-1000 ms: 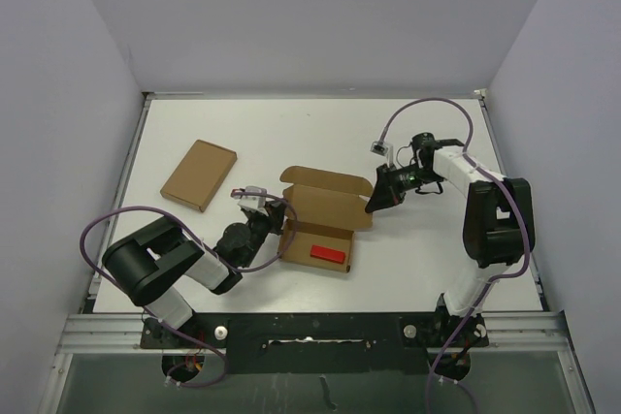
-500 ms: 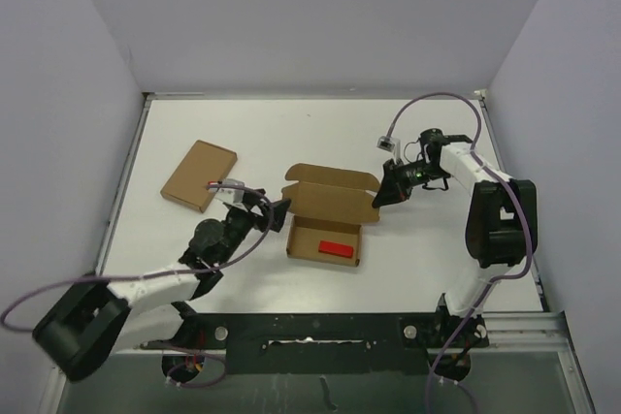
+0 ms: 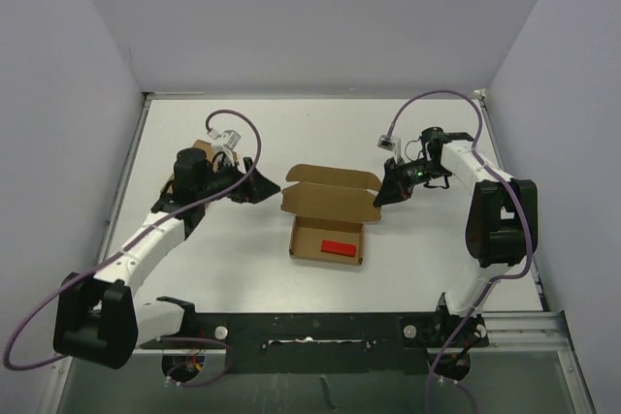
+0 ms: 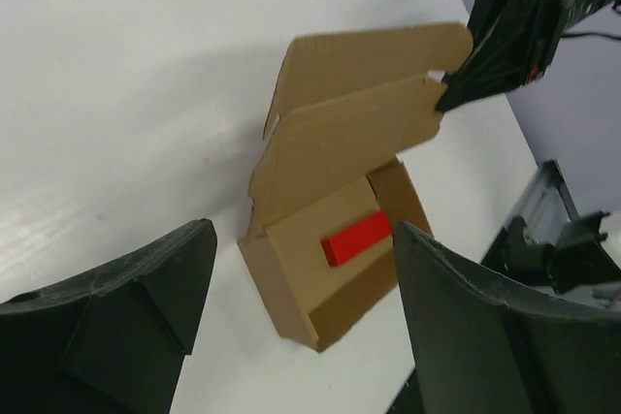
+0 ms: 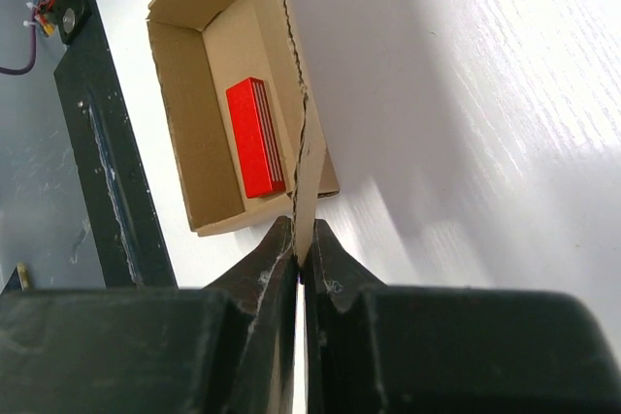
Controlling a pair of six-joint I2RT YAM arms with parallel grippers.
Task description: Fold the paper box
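Observation:
The paper box (image 3: 326,238) is a brown cardboard tray near the table's middle, with a small red block (image 3: 339,247) inside. Its lid (image 3: 330,191) stands raised at the back. My right gripper (image 3: 380,198) is shut on the lid's right edge, and the right wrist view shows the thin cardboard edge (image 5: 307,167) pinched between the fingers of that right gripper (image 5: 303,239), beside the tray (image 5: 209,94) and block (image 5: 256,138). My left gripper (image 3: 262,189) is open, left of the box and apart from it. The left wrist view frames the box (image 4: 291,283) between the left gripper's (image 4: 303,239) fingers, at a distance.
A flat brown cardboard rectangle (image 3: 201,150) lies at the back left, mostly hidden under my left arm. A black rail (image 3: 310,327) runs along the table's near edge. Grey walls enclose the table on three sides.
My left gripper has let go of the box's left side, opened, and swung back and left. The box has shifted slightly. My right gripper still pinches the lid edge.

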